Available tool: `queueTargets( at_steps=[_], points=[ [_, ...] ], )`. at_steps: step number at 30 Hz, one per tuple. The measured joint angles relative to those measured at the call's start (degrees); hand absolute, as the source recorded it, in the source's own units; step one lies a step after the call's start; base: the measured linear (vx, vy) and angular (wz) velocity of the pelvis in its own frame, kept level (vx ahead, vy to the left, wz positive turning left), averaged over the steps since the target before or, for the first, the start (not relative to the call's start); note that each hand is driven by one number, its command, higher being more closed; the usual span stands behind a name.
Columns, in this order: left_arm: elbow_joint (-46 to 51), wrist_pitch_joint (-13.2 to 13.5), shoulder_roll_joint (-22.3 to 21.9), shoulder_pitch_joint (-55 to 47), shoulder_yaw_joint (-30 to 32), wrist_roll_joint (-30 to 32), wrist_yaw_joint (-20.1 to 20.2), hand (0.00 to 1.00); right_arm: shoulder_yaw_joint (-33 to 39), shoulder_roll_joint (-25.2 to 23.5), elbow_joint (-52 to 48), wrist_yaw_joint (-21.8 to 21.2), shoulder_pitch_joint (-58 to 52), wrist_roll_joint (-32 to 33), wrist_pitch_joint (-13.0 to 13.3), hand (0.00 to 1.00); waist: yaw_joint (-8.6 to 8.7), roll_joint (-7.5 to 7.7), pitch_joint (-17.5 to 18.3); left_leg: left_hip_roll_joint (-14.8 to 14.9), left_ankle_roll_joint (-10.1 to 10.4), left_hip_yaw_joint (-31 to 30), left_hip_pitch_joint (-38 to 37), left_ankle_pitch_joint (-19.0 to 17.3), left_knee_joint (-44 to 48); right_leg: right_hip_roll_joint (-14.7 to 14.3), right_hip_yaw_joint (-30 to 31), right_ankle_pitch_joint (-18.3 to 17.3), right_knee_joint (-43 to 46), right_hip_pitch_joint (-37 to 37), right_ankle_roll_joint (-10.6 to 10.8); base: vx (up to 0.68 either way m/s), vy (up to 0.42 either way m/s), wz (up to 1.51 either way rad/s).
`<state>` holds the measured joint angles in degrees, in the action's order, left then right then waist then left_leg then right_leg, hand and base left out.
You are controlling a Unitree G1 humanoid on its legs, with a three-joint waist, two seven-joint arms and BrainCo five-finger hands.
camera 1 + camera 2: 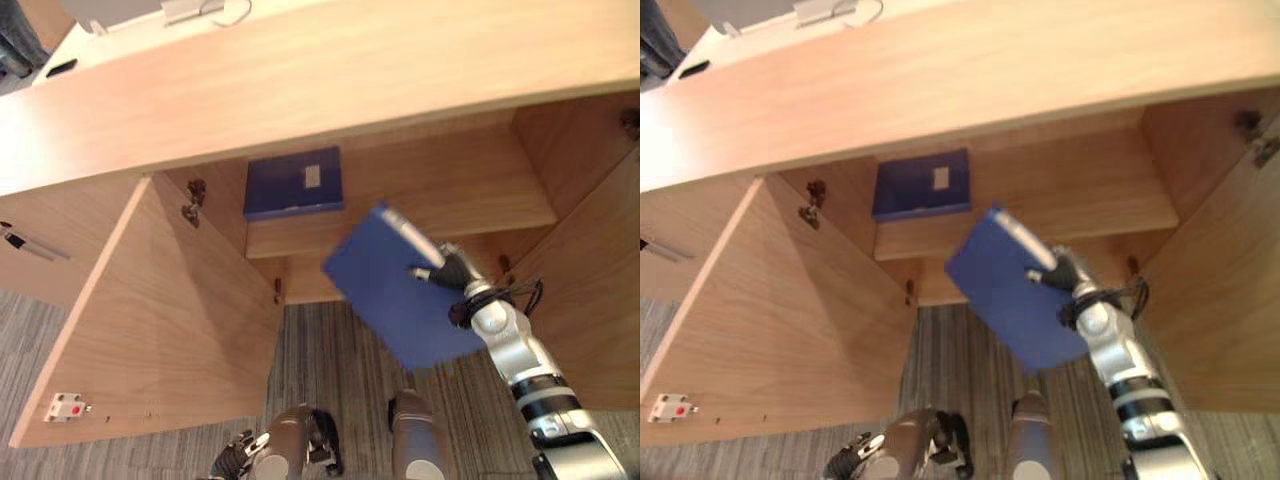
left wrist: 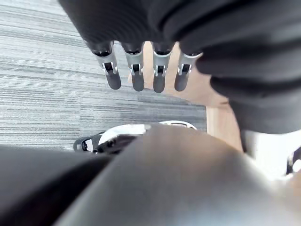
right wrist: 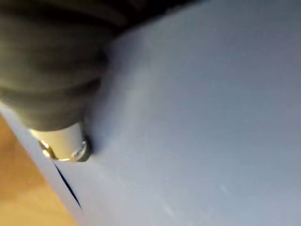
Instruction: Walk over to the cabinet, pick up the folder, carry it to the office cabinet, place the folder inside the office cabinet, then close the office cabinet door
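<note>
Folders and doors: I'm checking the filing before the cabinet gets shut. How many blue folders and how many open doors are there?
Blue folders: 2, the shelf folder and the held folder in the right hand.
Open doors: 2, the left door and the right door.
Total: 4.

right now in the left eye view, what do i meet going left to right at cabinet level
open left door, shelved folder, held folder with the right hand on it, right-side wood panel
</note>
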<state>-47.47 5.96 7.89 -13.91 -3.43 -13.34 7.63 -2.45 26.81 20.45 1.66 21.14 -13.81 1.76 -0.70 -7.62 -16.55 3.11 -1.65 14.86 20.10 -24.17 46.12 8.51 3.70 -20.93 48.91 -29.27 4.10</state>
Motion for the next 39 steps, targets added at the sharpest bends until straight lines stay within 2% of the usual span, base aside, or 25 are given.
queueTargets(
  at_steps=[3,6,8,10,13,18,23,27,32,39],
  points=[
    [-0.2,0.0,-1.0,0.1,2.1,0.1,-1.1,0.0,3.5,-2.0,0.0,3.5,3.6,14.1,0.2,1.0,-0.09,0.23,-0.9,-0.3,-0.2,1.8,2.1,-3.0,4.2,1.2,1.6,-3.0,5.9,-4.0,0.9,0.08,0.007,-0.13],
    [-0.3,-0.1,-1.4,0.2,4.0,0.3,-2.1,0.0,5.9,-3.0,0.7,6.5,7.2,24.5,1.4,1.0,-0.58,1.15,-1.5,-0.4,-0.1,4.0,4.1,-5.2,6.9,1.9,2.9,-4.9,10.5,-7.9,1.3,0.12,-0.012,-0.19],
    [-0.4,-0.2,-1.7,0.2,4.9,0.3,-2.7,0.0,6.3,-3.0,2.5,7.5,8.9,28.8,2.2,1.0,-0.8,1.61,-1.9,-0.4,-0.2,4.9,4.4,-5.9,7.6,2.7,2.4,-5.2,12.2,-9.6,1.4,0.12,-0.01,-0.2],
    [-0.5,-0.3,-1.8,0.2,5.0,0.4,-3.4,0.0,9.3,-2.9,5.4,8.8,9.2,36.6,3.2,1.0,-0.76,1.68,-1.9,-0.4,-0.1,4.9,4.8,-6.7,8.3,3.8,1.0,-5.5,13.3,-10.0,1.3,0.12,0.0,0.03],
    [-0.5,-0.4,-1.6,0.2,5.1,0.2,-3.9,0.0,12.2,-2.8,9.1,10.2,10.6,45.0,4.1,1.0,-0.79,2.22,-2.3,-0.6,-0.3,4.8,4.9,-6.9,8.3,5.0,-0.4,-5.6,13.6,-10.1,1.0,0.11,0.025,0.1],
    [-0.7,-0.7,-1.5,0.3,4.9,-0.4,-4.9,0.0,13.0,-2.7,11.8,11.0,15.0,57.9,5.7,1.0,-0.94,2.55,-2.5,-0.8,-0.7,4.4,6.0,-7.2,10.0,5.8,-1.1,-5.7,13.7,-10.1,1.0,0.09,0.057,0.07],
    [0.9,-1.4,-1.4,0.2,4.9,-1.0,-6.1,0.0,14.7,-2.7,11.8,11.9,22.0,69.4,7.4,1.0,-2.2,2.89,-2.7,0.1,-0.7,4.2,8.0,-7.2,12.6,6.3,-2.4,-5.7,13.8,-10.3,1.0,0.04,0.029,0.11],
    [3.1,-2.2,-1.4,0.1,4.7,-1.4,-6.9,0.0,15.0,-2.7,13.0,16.2,30.5,80.8,7.7,1.0,-3.49,3.23,-2.9,0.3,-0.8,3.8,11.3,-7.2,15.4,7.1,-3.1,-5.7,15.5,-12.9,1.0,0.0,-0.005,0.1],
    [5.6,-2.5,-1.1,-0.5,3.8,-2.0,-7.6,0.0,18.6,-1.5,19.7,18.9,40.6,84.9,7.1,1.0,-5.09,3.5,-3.1,0.7,-0.9,3.3,14.6,-7.2,17.9,7.4,-3.6,-5.7,17.1,-15.4,1.0,-0.03,-0.029,0.11],
    [8.0,-2.9,-0.8,-1.0,3.3,-1.9,-7.9,0.0,18.7,2.4,28.0,22.0,51.5,88.3,6.9,1.0,-5.8,3.52,-4.1,1.1,-0.9,0.9,20.2,-7.2,21.4,7.6,-4.9,-5.7,19.7,-19.0,1.0,-0.05,-0.044,0.15]
  ],
)
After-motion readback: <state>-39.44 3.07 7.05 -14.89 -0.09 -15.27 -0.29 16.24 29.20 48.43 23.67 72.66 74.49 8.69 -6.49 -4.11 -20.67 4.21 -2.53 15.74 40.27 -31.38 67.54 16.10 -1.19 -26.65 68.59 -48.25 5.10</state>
